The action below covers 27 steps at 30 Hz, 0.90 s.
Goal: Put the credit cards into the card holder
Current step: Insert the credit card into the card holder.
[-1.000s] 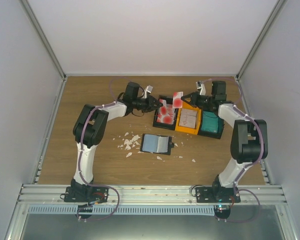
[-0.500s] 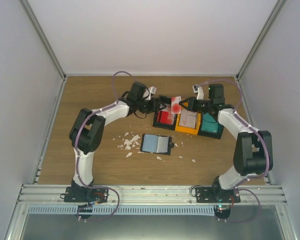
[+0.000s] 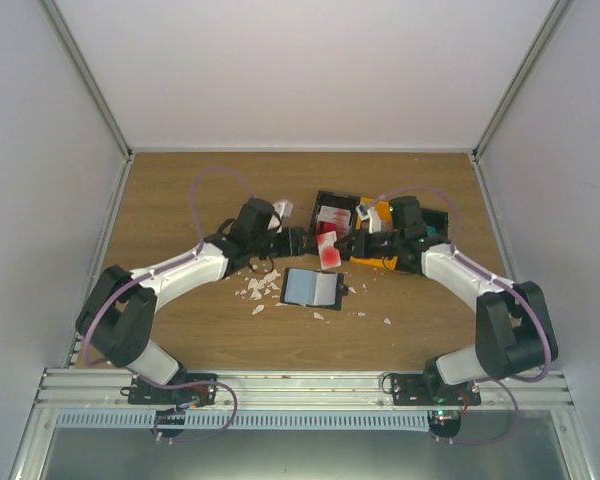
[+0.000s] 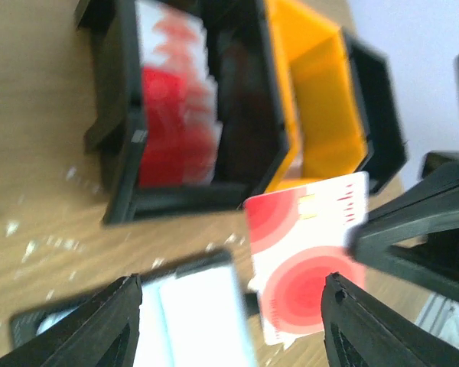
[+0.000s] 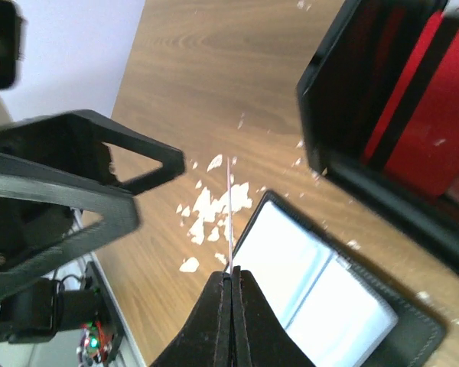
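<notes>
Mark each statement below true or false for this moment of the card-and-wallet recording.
1. The right gripper pinches a red-and-white plastic card. True.
2. The left gripper is clamped on that card too. False: its jaws stand open.
3. The small black folding wallet lies open on the wooden table. True.
4. The held card sits in a wallet slot. False: it is held in the air, outside the wallet.
5. The black rectangular bin left of the yellow rectangular bin is empty. False: red-and-white cards stand in it.
</notes>
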### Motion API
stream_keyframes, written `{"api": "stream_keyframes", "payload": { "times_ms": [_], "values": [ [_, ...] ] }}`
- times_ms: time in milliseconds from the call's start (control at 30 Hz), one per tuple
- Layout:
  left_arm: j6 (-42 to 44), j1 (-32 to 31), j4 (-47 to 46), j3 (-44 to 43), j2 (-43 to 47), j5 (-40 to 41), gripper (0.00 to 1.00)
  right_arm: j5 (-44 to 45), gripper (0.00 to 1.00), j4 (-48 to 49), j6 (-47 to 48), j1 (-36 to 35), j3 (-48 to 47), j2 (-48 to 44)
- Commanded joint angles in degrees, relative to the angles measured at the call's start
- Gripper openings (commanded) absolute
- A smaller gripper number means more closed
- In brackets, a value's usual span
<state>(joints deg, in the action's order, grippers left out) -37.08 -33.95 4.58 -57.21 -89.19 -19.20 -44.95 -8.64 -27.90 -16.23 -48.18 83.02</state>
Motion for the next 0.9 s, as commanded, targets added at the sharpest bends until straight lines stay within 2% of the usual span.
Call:
{"api": "stream_keyframes", "payload": {
  "times_ms": [0, 100, 233, 467, 733, 867],
  "values": [
    [-3.46, -2.17, -4.37, 7.73, 4.51, 3.24, 0.65, 1.4, 0.0, 1.95, -3.1, -3.65, 2.73, -3.3],
    [-4.73, -4.01, -7.13, 11.28, 8.19, 3.04, 0.67, 1.92, 0.01, 1.92, -4.0, -5.89, 3.8, -4.59],
    [-5.05, -4.8, -5.09, 14.6, 12.46, 6.15, 0.69, 5.0, 0.01, 2.42, -5.46, -7.51, 5.35, -6.44],
    [-2.36, -4.81, -0.67, 18.72, 16.61, 8.09, 0.65, 12.35, 0.0, 4.11, -11.46, -8.81, 11.32, -12.38],
    [-4.78, -4.81, -7.36, 22.8, 13.98, 7.76, 0.56, 14.46, 0.01, 4.94, -18.16, -9.1, 14.17, -12.84],
    [-4.8, -4.81, -8.33, 23.16, 10.9, 7.74, 0.49, 14.46, 0.01, 9.23, -22.09, -9.3, 16.39, -11.41]
  ]
}}
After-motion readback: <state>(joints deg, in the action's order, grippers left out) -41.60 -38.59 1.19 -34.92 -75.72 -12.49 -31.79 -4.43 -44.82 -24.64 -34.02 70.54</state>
